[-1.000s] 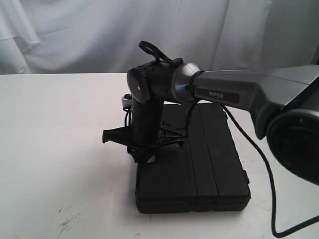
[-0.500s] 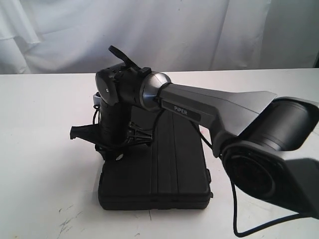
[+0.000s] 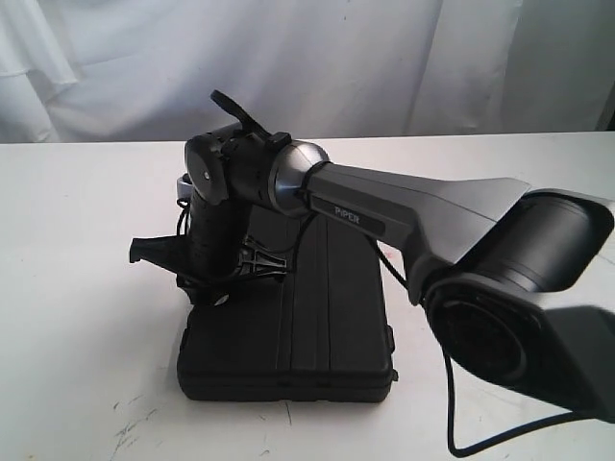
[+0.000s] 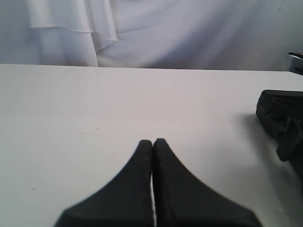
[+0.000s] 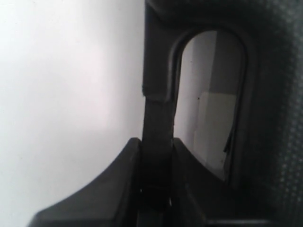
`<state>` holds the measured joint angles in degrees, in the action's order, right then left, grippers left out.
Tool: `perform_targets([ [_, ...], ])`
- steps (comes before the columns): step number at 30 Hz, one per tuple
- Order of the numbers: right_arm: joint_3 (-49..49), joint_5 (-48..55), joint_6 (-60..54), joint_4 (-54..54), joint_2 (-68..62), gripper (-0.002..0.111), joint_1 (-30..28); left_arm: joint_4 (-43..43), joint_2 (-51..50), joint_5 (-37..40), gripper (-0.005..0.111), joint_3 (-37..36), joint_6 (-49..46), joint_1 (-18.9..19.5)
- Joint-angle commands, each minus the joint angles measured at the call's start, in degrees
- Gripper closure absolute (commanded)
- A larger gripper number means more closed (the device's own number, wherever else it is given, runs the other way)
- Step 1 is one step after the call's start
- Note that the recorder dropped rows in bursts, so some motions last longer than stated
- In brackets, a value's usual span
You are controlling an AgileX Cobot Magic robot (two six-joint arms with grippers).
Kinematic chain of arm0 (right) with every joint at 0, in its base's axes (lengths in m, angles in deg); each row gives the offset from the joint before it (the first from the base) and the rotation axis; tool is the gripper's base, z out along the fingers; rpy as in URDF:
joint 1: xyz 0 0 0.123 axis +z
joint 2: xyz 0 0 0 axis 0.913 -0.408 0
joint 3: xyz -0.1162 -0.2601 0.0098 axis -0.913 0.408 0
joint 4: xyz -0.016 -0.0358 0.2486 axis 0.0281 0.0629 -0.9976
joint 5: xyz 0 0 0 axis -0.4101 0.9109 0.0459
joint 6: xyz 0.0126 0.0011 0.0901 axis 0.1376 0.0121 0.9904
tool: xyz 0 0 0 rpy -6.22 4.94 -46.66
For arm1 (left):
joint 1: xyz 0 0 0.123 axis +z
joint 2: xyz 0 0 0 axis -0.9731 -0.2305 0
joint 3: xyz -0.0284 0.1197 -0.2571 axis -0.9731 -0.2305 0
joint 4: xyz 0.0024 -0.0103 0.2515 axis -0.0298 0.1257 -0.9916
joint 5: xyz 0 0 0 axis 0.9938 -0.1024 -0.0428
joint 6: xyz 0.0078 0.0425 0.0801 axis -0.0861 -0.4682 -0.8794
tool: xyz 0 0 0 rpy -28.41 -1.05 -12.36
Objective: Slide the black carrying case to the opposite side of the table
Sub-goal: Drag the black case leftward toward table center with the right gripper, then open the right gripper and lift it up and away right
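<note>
Black carrying case (image 3: 288, 327) lies flat on white worktop (image 3: 77, 288), lower centre of ext. view, slightly left of mid. R hand (image 5: 155, 144) clamped on its handle (image 5: 156, 113) at case's upper-left. L hand (image 4: 152, 144) fingers pressed together, raised well over bare worktop

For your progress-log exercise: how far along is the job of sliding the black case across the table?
Done: right gripper shut on the handle of the black case; the case has moved leftward over the last second. In hand: the release, case now at rest. Left: lifting the right gripper off the handle. Left gripper shut, idle.
</note>
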<state>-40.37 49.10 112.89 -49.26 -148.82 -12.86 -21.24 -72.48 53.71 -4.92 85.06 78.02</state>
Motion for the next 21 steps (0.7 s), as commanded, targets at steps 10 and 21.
perform_targets([
  [10, -0.99, -0.83, -3.79, -1.90, 1.11, 0.064, 0.25, 0.03, 0.27, -0.40, 0.107, -0.45, 0.13, -0.24],
  [21, -0.99, 5.27, -6.61, 8.92, 6.86, 0.065, -0.88, 0.03, 0.27, -0.40, 0.107, -0.45, 0.13, -0.24],
])
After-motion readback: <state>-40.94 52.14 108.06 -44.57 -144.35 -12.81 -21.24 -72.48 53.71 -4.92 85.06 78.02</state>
